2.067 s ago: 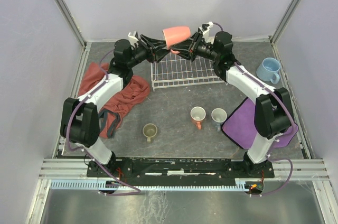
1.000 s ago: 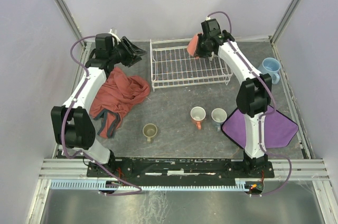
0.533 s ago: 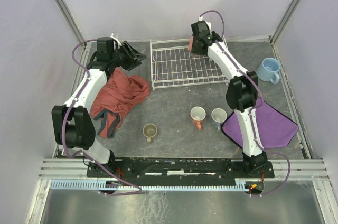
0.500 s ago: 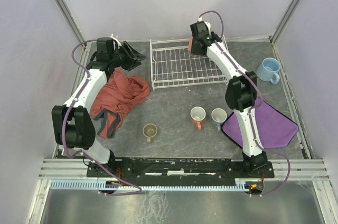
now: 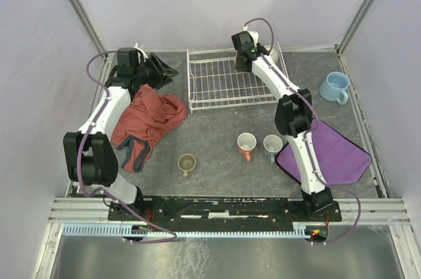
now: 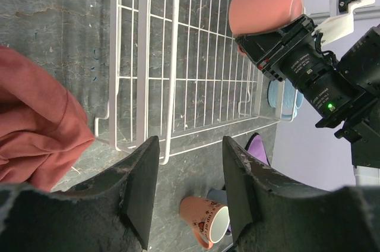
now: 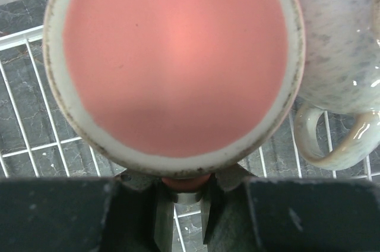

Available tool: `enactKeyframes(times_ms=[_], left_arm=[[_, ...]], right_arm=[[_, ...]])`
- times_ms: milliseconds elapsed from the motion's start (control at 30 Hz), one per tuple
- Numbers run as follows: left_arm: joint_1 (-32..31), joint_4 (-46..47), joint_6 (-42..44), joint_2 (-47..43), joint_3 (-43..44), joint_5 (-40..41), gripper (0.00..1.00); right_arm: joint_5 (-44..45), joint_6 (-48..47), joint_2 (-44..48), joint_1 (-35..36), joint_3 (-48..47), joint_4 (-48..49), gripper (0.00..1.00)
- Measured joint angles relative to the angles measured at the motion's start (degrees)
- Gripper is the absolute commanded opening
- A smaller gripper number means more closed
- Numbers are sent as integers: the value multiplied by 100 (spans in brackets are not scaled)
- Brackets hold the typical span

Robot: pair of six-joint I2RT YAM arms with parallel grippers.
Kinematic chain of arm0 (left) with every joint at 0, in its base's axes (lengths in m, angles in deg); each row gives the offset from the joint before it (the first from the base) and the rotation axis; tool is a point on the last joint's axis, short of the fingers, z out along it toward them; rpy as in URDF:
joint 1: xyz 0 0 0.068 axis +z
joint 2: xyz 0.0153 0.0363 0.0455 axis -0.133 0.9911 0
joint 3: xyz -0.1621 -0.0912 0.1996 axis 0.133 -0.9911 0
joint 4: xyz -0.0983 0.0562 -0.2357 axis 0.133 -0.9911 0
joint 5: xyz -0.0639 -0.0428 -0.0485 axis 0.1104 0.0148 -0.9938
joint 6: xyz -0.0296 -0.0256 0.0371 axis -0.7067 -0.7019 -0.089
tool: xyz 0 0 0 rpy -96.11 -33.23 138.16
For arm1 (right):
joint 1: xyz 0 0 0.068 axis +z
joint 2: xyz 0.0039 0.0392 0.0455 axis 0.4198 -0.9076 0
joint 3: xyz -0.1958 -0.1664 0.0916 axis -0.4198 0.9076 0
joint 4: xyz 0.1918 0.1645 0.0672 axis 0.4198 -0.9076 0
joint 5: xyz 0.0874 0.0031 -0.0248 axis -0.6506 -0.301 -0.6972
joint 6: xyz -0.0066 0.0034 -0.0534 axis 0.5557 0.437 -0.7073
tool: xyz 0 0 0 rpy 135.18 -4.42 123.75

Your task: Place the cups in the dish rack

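Observation:
My right gripper [image 7: 181,189] is shut on the handle of the salmon-orange mug [image 7: 175,56], whose base faces the wrist camera. It holds the mug over the far right part of the white wire dish rack [image 5: 230,85]. The left wrist view shows that mug [image 6: 264,11] on its side above the rack [image 6: 178,73]. A cream speckled mug [image 7: 338,50] sits in the rack right beside it. My left gripper [image 5: 163,68] is open and empty, left of the rack. The olive-green mug [image 5: 187,162], white-and-orange mug [image 5: 246,143], grey-blue mug [image 5: 272,143] and light blue mug [image 5: 335,86] stand on the table.
A crumpled red cloth [image 5: 148,118] lies left of the rack under my left arm. A purple cloth [image 5: 332,154] lies at the right by the grey-blue mug. Metal frame posts and walls close in the table on three sides.
Both grippers met at the salmon mug above the rack; the left one then let go and drew back left. The right one has carried the mug down and rightward along the rack's back.

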Motion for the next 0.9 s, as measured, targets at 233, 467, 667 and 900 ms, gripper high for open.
enactKeyframes(times_ms=[233,467,667,900], left_arm=[[22,0,2,-31,-76,-2,52],[33,-2,2,-46,-85,-2,52],[33,0,2,-72,-87,-2,52],[37,0,2,-103,-155,-2,52]], right_arm=[[63,105,0,-50,0,42,1],[24,173,-2,-85,2,70,1],[-28,190,-42,-101,4,70,1],[-55,188,-133,-105,79,66,1]])
